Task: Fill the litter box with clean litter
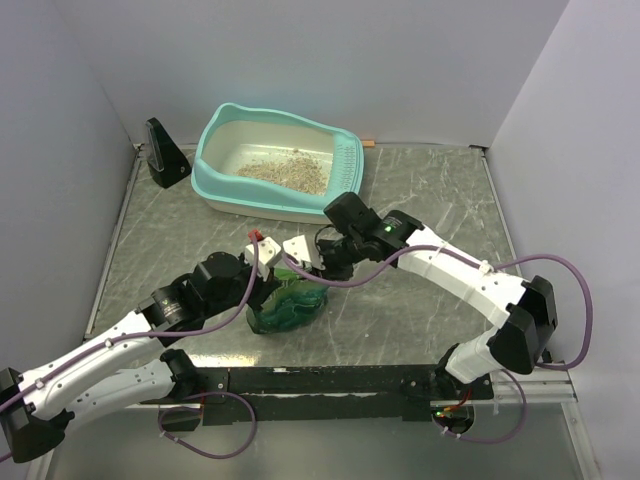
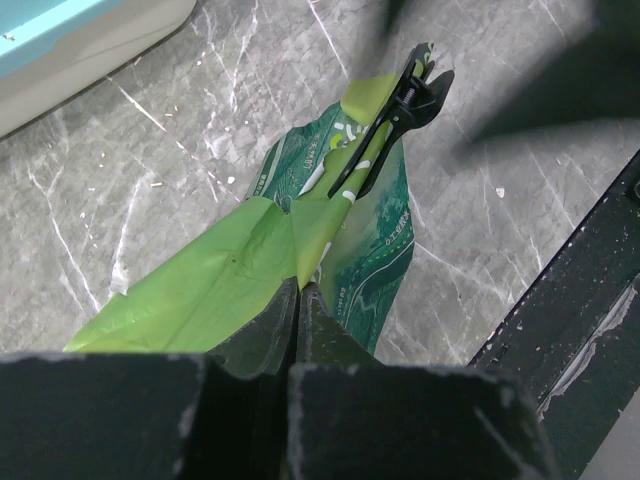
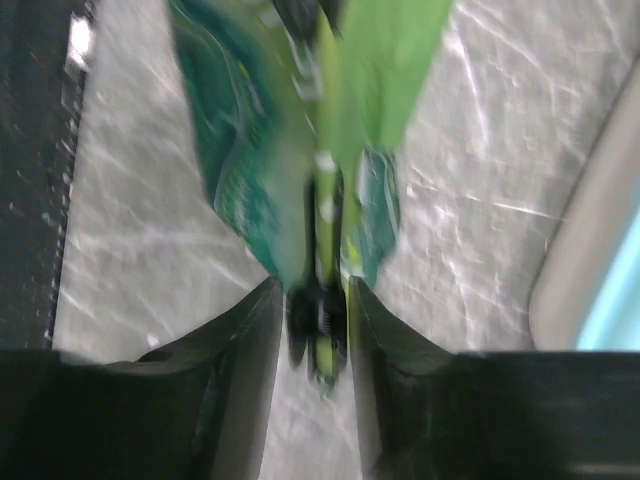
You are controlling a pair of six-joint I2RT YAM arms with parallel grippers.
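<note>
Checking progress, top view first: litter box point(image 1: 207, 180) sits at the far centre of the table point(image 1: 440, 190). A thin patch of clean litter point(image 1: 285, 172) lies towards its right end, and much of the cream floor is covered. I'd call the litter poured. Green printed pouch point(image 1: 285, 308) stands near centre, well apart from the box. Left arm point(image 1: 110, 350) and right arm point(image 1: 460, 275) both reach in to its top. Nothing is being poured.

Left wrist view: left end effector point(image 2: 298, 290) is closed tight on a light-green flap of the pouch, holding it up. A black clip point(image 2: 395, 120) is clamped on the pouch's far top edge, so the pouch reads as shut. A few loose granules are scattered on the table. A corner of the box shows at far left.

Right wrist view, badly blurred: right end effector point(image 3: 315, 300) has its fingers apart with the black clip between them. I can't tell whether they are pinching the clip or just straddling it. The box rim shows at the right edge.

Judgement: the litter has been poured and the clip has just been put on to close the pouch. Little of the job is left.
</note>
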